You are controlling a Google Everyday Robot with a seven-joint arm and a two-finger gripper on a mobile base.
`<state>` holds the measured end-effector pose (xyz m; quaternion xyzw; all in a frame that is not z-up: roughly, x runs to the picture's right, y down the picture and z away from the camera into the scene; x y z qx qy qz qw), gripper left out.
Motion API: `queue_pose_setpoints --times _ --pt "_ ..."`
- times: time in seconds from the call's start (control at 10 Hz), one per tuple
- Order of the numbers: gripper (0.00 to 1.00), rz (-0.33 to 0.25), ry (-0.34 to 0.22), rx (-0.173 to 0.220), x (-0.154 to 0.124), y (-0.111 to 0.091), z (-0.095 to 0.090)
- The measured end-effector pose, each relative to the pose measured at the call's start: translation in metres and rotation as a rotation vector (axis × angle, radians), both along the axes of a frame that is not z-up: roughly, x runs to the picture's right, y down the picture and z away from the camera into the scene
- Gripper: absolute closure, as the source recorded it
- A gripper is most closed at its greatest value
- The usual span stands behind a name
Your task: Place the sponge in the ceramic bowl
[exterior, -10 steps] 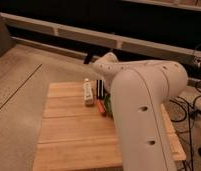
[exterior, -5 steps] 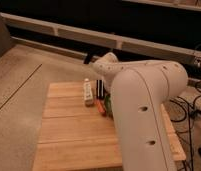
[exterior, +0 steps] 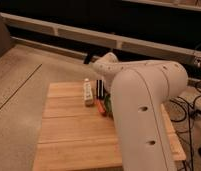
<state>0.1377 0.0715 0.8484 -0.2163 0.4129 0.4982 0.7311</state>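
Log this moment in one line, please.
gripper: hidden behind arm | bowl: edge showing beside arm | sponge: not visible | bottle: on table

one bottle (exterior: 87, 93), one table (exterior: 69, 135); pincer behind arm (exterior: 144, 100)

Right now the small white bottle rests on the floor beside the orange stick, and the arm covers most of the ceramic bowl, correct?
Not the floor. The camera view shows the white bottle resting on the wooden table, beside the orange stick. The arm does cover most of the ceramic bowl. The gripper is out of sight, apparently behind the arm.
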Motion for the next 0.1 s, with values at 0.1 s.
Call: queue_pose_setpoints --times 0.1 --pt "0.20 0.000 0.000 0.000 0.0001 0.0000 0.0000"
